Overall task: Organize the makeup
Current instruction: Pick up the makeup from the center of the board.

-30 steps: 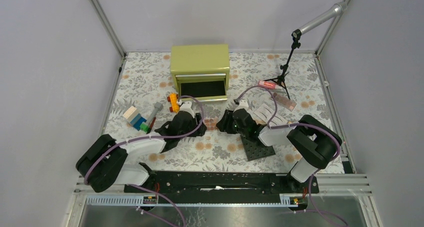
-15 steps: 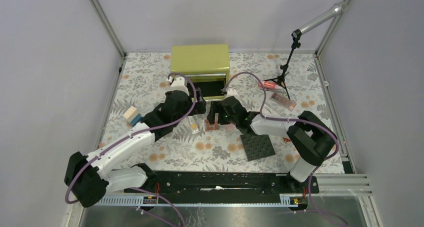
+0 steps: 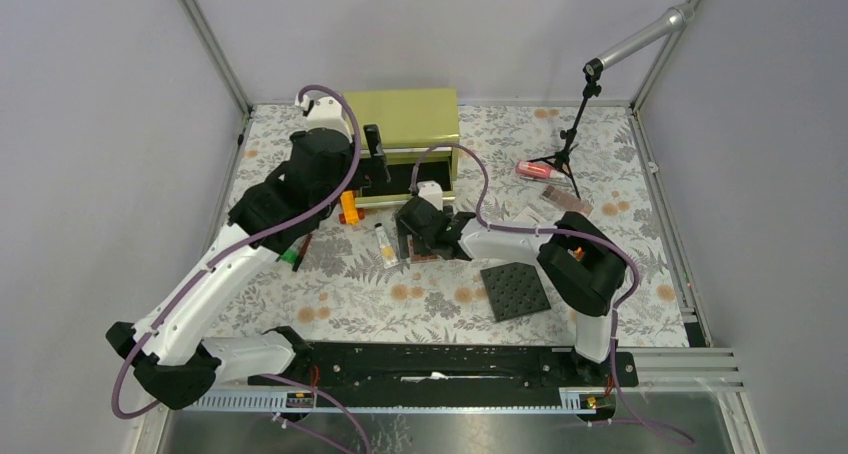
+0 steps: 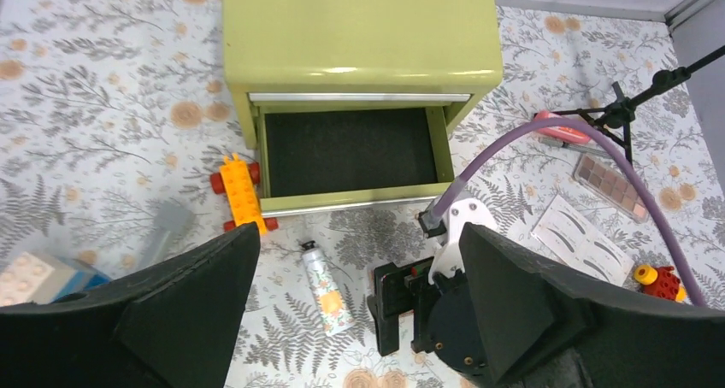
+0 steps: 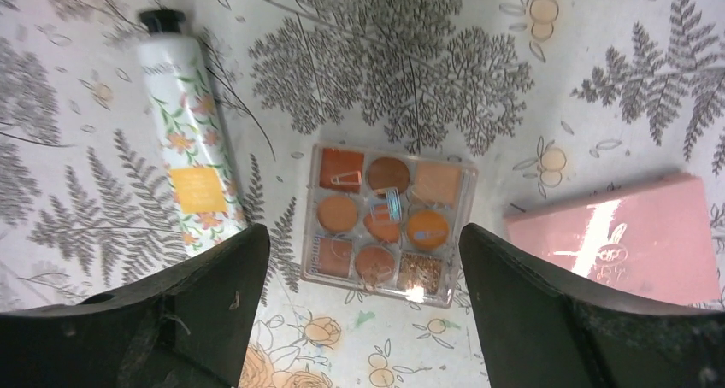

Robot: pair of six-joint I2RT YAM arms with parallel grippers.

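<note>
Nine-pan eyeshadow palette (image 5: 385, 224): framed beneath wide-spread, empty right gripper (image 5: 357, 243); pick-up judged in hand; left gripper (image 4: 359, 234) likewise spread, empty. Next: closure across palette edges required.

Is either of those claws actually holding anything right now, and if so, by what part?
Nothing is held. The left gripper hangs open near the open drawer; the right gripper is open over the eyeshadow palette.

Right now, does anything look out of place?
Yes. An orange toy car sits at the left front corner of the open drawer, though it is no makeup. The drawer is empty, while the cream tube and eyeshadow palette lie loose on the mat before it.
</note>
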